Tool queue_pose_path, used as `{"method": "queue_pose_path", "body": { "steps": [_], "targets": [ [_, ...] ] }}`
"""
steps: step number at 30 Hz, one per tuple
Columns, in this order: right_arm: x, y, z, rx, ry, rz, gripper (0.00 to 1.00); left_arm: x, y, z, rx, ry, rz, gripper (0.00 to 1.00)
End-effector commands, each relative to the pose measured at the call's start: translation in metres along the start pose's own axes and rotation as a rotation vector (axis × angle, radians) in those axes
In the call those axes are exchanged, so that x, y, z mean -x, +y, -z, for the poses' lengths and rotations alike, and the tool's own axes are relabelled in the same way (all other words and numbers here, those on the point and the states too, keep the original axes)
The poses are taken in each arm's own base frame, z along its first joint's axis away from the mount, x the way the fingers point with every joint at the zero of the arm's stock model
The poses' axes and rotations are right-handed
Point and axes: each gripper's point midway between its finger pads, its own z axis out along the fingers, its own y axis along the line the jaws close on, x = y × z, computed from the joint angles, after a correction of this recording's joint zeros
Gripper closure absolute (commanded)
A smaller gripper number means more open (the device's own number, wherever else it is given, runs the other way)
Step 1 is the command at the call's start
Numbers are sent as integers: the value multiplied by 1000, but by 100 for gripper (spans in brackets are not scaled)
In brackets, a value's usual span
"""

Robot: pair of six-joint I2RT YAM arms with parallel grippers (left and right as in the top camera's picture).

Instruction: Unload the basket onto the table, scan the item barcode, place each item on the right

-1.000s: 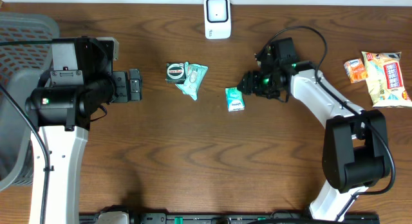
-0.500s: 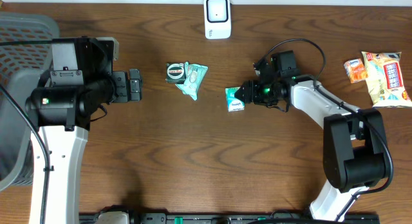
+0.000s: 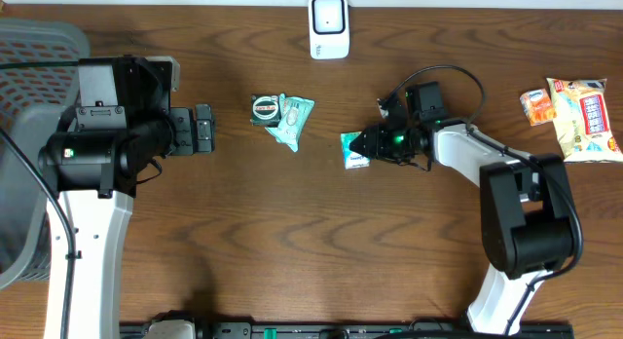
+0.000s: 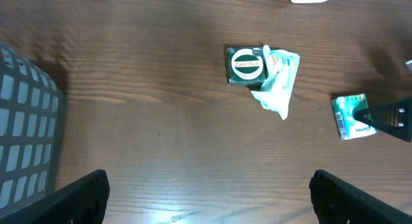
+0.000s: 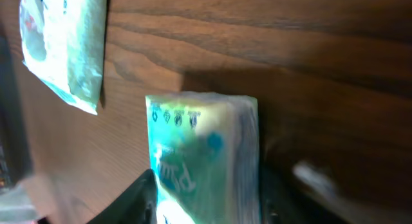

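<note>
Left claw [image 4: 209,182]: fingers held wide apart, nothing between, above brown wooden bench [image 3: 292,242]. Small teal plastic-wrapped packet [image 5: 199,140] laid flat on bench, right of centre. Packet flanked by fingers of right claw [image 3: 366,144], reached in from 3 o'clock; whether clamped cannot be told. White box-shaped scanner [image 3: 329,25] stood at 12 o'clock of packet, at far edge.

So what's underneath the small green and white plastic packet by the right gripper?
Only the brown wooden table; the small green and white plastic packet lies flat on it. Its underside is covered, so any barcode there can't be seen.
</note>
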Motion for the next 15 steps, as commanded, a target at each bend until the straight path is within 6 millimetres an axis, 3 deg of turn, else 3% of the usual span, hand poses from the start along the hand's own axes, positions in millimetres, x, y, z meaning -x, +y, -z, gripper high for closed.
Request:
{"method": "queue_pose_path", "body": {
  "steps": [1,5,9,11,14,15],
  "targets": [
    [-23,-19,-21,-17,78,-83,60,2,3,1,9,-3,-6,2],
    [-20,-14,-17,16,74,-87,73,2,3,1,9,-3,-6,2],
    [-18,-9,-13,51,76,-87,77,2,3,1,9,-3,-6,2],
    [-19,-5,-12,69,79,-80,84,2,3,1,9,-3,-6,2],
    [-18,9,-9,142,84,-29,99,2,3,1,9,-3,-6,2],
    [-17,16,-7,176,85,-12,99,2,3,1,9,-3,-6,2]
  ]
}}
